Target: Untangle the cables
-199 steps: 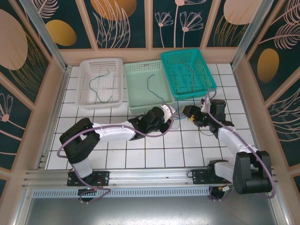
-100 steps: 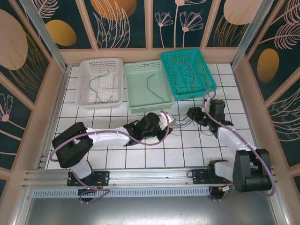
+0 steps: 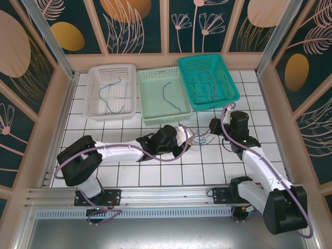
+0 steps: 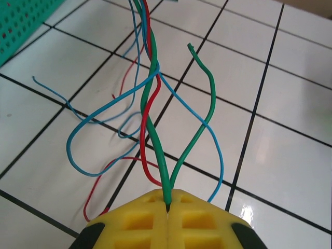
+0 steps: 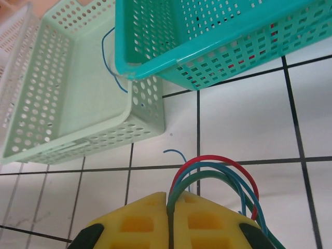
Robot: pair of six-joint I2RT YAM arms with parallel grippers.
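Green wire [image 4: 212, 98] sits pinched in the shut left tool [image 4: 167, 206]; the right tool [image 5: 170, 199] is clamped on the red, blue and green cables [image 5: 218, 158] near the middle of the worktop [image 3: 171, 174]. Pulling apart looks next: draw slowly so the loops slip free

— Tangled bundle [image 3: 199, 138], where is it lying?
— On the tiled table [image 3: 155, 171], just in front of the teal basket [image 3: 166, 121]. It's thin curly strands: green cable [image 4: 154, 104], red cable [image 4: 146, 111] and blue cable [image 4: 70, 148], all crossing each other.
— Held?
— The green cable is running into the closed left gripper [image 4: 167, 206]. Red, blue and green are arching out of the closed right gripper [image 5: 169, 199].
— Loose ones?
— A blue wire [image 3: 167, 96] is lying in the mint basket and a dark wire [image 3: 210, 80] in the teal basket [image 3: 213, 107]. A wire pair [image 3: 105, 97], blue and green, is lying in the white basket [image 3: 109, 115].
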